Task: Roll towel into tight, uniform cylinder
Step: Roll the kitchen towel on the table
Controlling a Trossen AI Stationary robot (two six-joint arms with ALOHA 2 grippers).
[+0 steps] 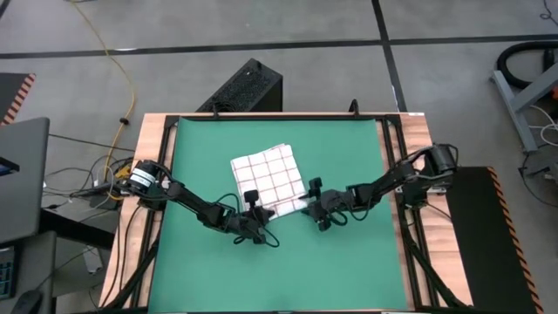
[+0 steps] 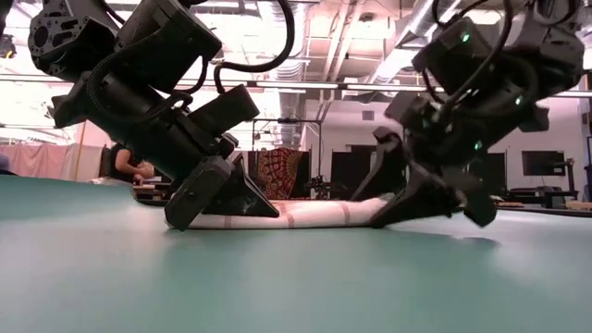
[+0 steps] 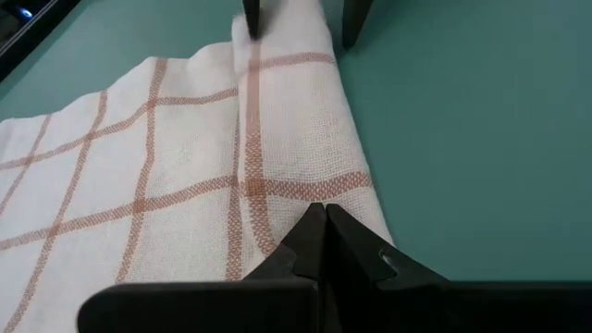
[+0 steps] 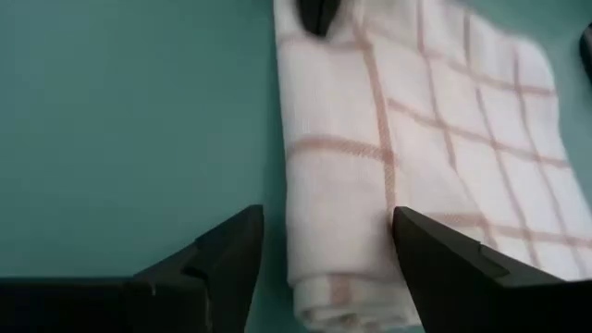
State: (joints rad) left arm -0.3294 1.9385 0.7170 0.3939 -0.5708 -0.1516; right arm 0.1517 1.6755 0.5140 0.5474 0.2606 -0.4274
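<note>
The white checked towel (image 1: 268,174) lies on the green mat (image 1: 200,157). Its near edge is rolled into a low cylinder (image 2: 314,215) that rests on the mat, and the rest lies flat behind it. My left gripper (image 3: 326,220) is shut at the roll's left end (image 1: 264,215). My right gripper (image 4: 324,242) is open at the roll's right end (image 4: 338,287), which lies between its two fingers (image 4: 231,250). Each wrist view shows the other gripper's fingertips at the far end of the roll. My left gripper sets its shut fingertips on top of the rolled edge near its left end (image 3: 305,190), slanting down from the table's left and near side. The roll stays on the mat. Whether any cloth is caught between the tips I cannot tell. My right gripper stands astride the roll's right end; whether a finger touches the cloth I cannot tell.
Bare green mat lies to the near side and to both sides of the towel. Wooden table borders (image 1: 148,209) frame the mat. A black box (image 1: 248,87) stands beyond the far edge. A person (image 2: 129,166) sits far back in the room.
</note>
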